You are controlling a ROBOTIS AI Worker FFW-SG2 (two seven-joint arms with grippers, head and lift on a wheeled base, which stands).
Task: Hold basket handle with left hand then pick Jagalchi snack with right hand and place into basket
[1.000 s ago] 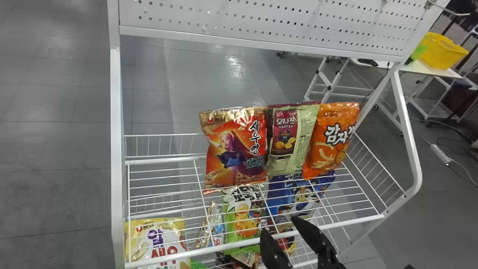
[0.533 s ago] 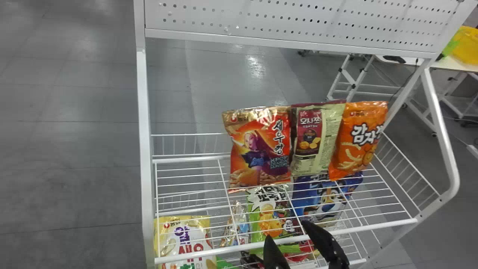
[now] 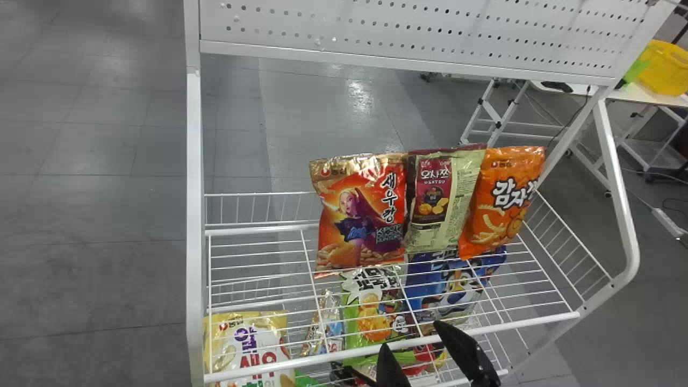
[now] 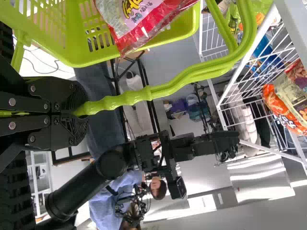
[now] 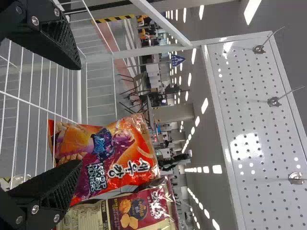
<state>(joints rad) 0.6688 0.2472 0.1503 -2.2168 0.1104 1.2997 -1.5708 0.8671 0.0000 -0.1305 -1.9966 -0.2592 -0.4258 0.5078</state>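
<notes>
Head view: see right gripper (image 3: 413, 336) near front rail (image 3: 510, 325) of upper wire shelf (image 3: 258, 257), with fingers spread and nothing between. On this shelf, from left to right, note red-orange bag (image 3: 349, 226), maroon-and-cream bag (image 3: 435, 204) and orange bag (image 3: 497, 201), all upright and side by side. Below, through the wires, note yellow-and-white bag (image 3: 247, 344), green bag (image 3: 371, 317) and blue bag (image 3: 451, 290). Cannot match Jagalchi snack to any particular bag.

Left wrist view: see left gripper (image 4: 74, 112) with fingers pinching green basket handle (image 4: 192, 72). Locate basket (image 4: 72, 56) beside left gripper, with pink-and-red bag (image 4: 144, 21) overlapping the rim.

Right wrist view: see right gripper (image 5: 79, 115) with fingers wide apart, and red-orange bag partly behind one of them. Note maroon-and-cream bag beside red-orange bag, and perforated panel (image 5: 254, 124) beyond.
</notes>
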